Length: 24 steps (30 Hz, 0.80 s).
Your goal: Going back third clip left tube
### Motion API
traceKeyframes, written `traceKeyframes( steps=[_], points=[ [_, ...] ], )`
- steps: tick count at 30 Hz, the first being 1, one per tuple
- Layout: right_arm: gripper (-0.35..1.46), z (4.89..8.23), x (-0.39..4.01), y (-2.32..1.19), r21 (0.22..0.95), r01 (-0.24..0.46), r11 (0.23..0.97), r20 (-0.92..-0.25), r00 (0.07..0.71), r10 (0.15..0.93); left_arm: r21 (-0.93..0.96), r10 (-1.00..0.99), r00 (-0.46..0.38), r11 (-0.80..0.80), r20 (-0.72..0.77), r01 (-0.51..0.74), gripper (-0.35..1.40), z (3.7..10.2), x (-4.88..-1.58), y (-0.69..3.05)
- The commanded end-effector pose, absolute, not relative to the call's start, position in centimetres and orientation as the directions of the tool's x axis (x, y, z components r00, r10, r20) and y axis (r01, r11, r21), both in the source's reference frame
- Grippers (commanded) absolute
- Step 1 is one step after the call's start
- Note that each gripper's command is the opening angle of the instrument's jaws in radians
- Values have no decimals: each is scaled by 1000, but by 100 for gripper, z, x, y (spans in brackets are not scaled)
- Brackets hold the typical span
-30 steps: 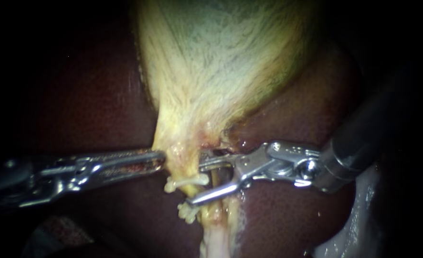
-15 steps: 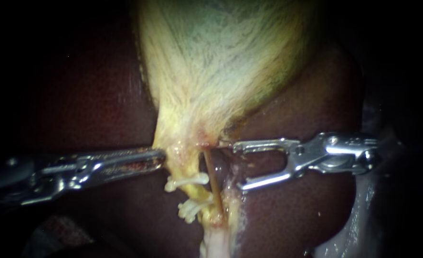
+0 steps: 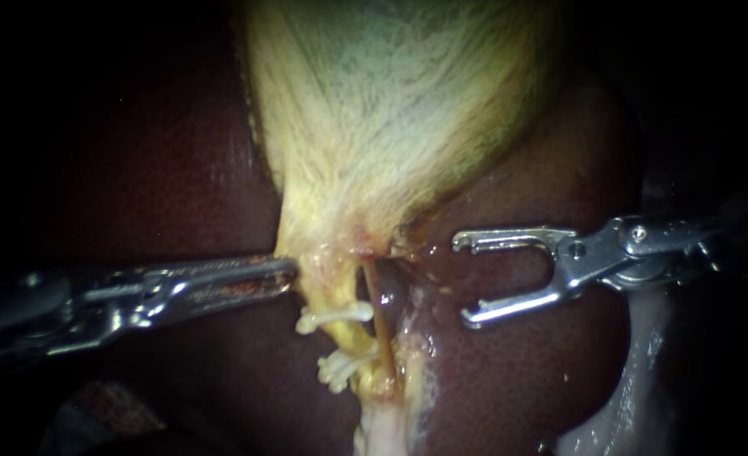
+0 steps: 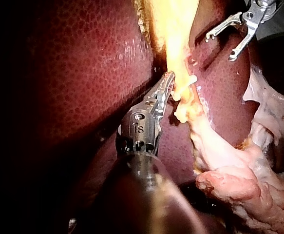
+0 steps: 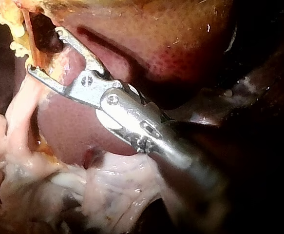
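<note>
Back your slim silver right instrument (image 3: 463, 281), claw spread and empty over the dark red liver (image 3: 517, 380), straight away from the pale yellow left tube (image 3: 346, 339) carrying white clips (image 3: 333, 315), while the left instrument (image 3: 289, 272) claw pinches the pale gallbladder neck (image 3: 319, 253).

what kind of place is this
Probably a surgical robot's bench: a dark red liver and pale gallbladder fill the view, white clips sit on a tube, and the left instrument and open-jawed right instrument reach in.
</note>
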<state>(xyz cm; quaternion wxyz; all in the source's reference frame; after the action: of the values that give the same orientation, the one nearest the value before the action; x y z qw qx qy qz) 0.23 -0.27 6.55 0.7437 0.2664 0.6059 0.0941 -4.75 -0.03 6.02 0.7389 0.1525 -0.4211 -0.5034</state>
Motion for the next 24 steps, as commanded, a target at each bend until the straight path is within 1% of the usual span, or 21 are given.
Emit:
traceKeyframes(
  steps=[1, 7, 24],
  points=[
    [60, 656, 23, -27, 510, 183, 840, -851, 248, 463, 649, -872, 142, 448, 468, 615, -35, 605, -479, -5],
    [60, 655, 23, -27, 505, 185, 843, -854, 247, 458, 648, -873, 153, 452, 463, 614, -35, 616, -494, -8],
    [60, 654, 23, -28, 505, 185, 843, -854, 247, 458, 649, -873, 153, 451, 462, 613, -35, 619, -500, -5]
  ],
)
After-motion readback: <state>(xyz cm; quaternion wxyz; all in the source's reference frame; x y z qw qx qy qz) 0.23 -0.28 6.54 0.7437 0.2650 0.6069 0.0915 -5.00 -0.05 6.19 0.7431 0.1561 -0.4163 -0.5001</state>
